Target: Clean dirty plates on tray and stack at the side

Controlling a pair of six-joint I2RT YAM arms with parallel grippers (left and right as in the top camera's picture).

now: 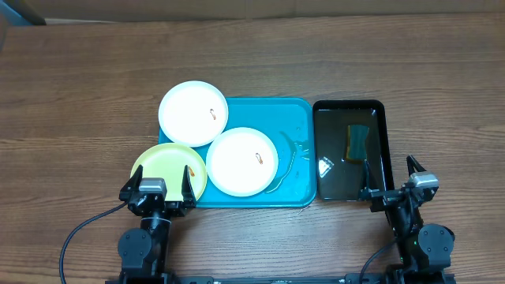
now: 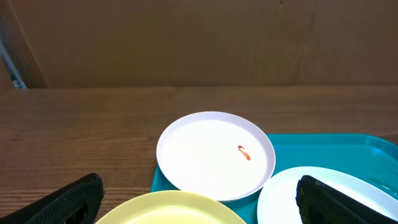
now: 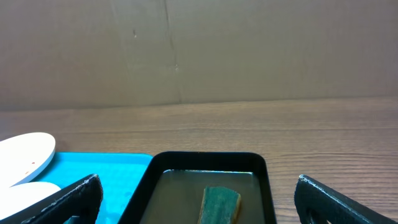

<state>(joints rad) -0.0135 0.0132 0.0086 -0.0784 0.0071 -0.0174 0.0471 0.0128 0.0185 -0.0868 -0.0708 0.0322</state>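
Both arms are folded low, close to their bases. The left gripper (image 1: 156,192) points forward, and its two fingers (image 2: 68,200) are spread wide apart. The right gripper (image 1: 390,181) is turned a little, and its fingers (image 3: 339,200) are wide apart too.

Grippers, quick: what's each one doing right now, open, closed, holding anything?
Left gripper: open, jaws wide apart, holding nothing.
Right gripper: open, jaws wide apart, holding nothing.
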